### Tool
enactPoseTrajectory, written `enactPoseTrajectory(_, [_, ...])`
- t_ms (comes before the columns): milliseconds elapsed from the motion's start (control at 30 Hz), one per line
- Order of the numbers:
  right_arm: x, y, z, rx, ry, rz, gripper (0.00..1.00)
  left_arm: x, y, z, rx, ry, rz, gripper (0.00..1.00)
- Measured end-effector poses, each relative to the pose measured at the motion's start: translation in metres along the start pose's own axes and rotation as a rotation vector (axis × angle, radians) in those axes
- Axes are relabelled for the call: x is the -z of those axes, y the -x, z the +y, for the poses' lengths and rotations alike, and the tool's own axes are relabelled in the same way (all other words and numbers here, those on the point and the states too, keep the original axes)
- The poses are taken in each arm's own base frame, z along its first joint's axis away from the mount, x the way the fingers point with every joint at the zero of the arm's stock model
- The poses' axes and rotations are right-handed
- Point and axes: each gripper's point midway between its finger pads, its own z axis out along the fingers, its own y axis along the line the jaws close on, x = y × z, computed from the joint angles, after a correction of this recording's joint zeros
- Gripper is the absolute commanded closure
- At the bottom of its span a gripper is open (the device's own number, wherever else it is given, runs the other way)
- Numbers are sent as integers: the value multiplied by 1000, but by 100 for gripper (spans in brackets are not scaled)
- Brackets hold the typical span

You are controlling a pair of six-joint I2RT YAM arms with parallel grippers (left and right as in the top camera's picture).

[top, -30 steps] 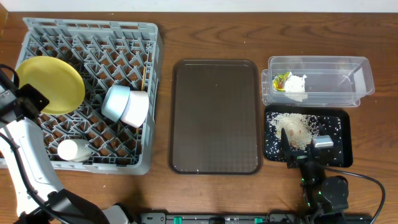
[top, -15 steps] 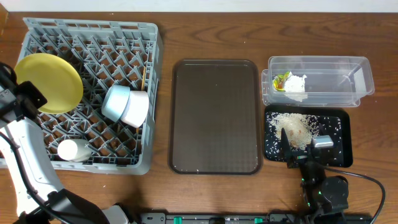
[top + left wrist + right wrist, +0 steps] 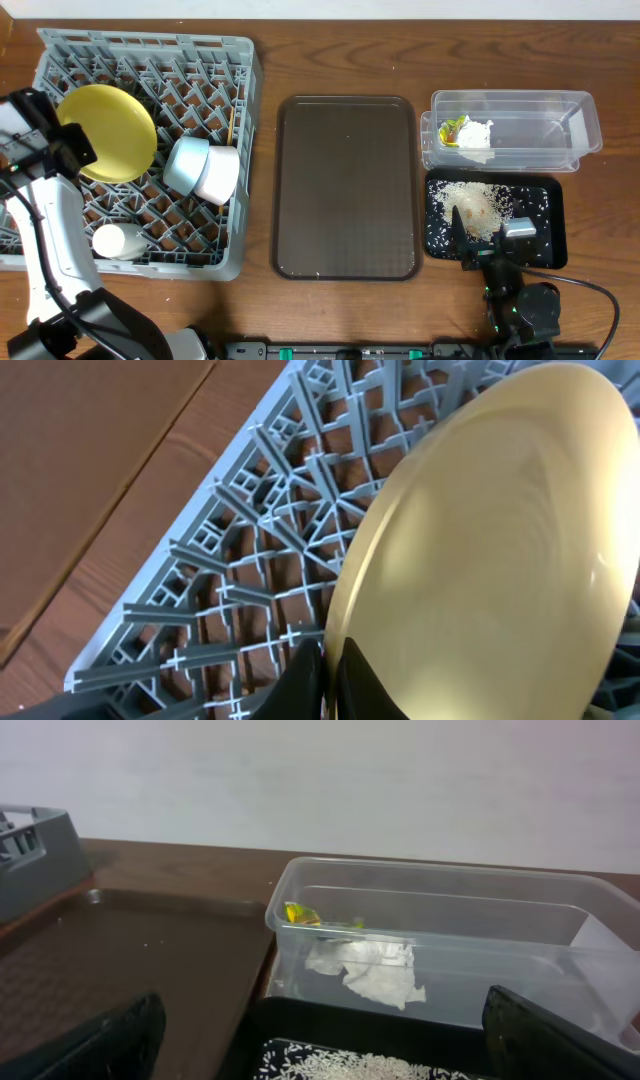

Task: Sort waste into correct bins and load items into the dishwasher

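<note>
One yellow plate (image 3: 108, 132) pinched in left end effector (image 3: 325, 676) over rack (image 3: 150, 70); right end effector (image 3: 320, 1010) spread.

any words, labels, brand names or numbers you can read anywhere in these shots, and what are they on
No text can be read in any view.
small green-and-orange wrapper in the clear rectangular plastic tub: any print is too small and blurred to read.
round yellow plate, large grey plastic dish rack, flat dark brown serving tray: no label or mark shows.
</note>
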Motion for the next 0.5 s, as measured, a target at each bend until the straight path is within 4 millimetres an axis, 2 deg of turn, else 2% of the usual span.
enactPoseTrajectory(133, [0, 0, 0, 0, 0, 0, 1, 0, 0, -1, -10, 9, 0, 92])
enactPoseTrajectory(167, [0, 0, 0, 0, 0, 0, 1, 0, 0, -1, -11, 8, 0, 89])
enactPoseTrajectory(200, [0, 0, 0, 0, 0, 0, 1, 1, 0, -2, -18, 9, 0, 75])
enactPoseTrajectory(267, [0, 0, 0, 0, 0, 0, 1, 1, 1, -6, -31, 3, -2, 54])
enactPoseTrajectory(300, [0, 0, 0, 0, 0, 0, 1, 2, 1, -10, -27, -4, -3, 38])
enactPoseTrajectory(367, [0, 0, 0, 0, 0, 0, 1, 4, 3, -15, -15, -12, -10, 30])
enactPoseTrajectory(500, [0, 0, 0, 0, 0, 0, 1, 24, 11, -16, 62, -18, -51, 28])
